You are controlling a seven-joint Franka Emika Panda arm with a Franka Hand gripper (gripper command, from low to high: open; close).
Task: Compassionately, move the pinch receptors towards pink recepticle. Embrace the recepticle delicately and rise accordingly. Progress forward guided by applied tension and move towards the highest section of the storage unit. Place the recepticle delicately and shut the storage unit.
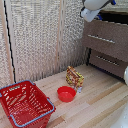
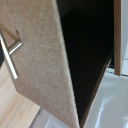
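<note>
A: Where is the end effector (image 1: 88,14) right now?

B: High up at the storage unit (image 1: 107,44), over the top edge of it. Only the white head shows in the exterior view, and the fingertips are not clear enough there. The wrist view shows no fingers at all, so I cannot tell how far apart they are or whether anything sits between them.

A: And the pink recepticle?

B: I cannot find it in either view. It is not on the surface (image 1: 95,102) below the end effector. What lies down there is a red bowl (image 1: 66,93), a yellow and red snack packet (image 1: 74,77) just beside it, and a red wire basket (image 1: 25,104) further off, all well apart from the arm. If the cup is already in the drawer, the dark interior hides it.

A: What does the wrist camera see, then?

B: A wide drawer front (image 2: 42,60) with a slim silver bar handle (image 2: 10,52), seen close and at a slant, and behind it a dark open cavity (image 2: 90,55). I take that for the highest section, pulled out, which would explain why the arm hangs directly above it: that is the position for lowering something in or for pushing the front shut.

A: So which step is it?

B: My guess is near the placing or closing stage, but the drawer is not yet shut.
</note>
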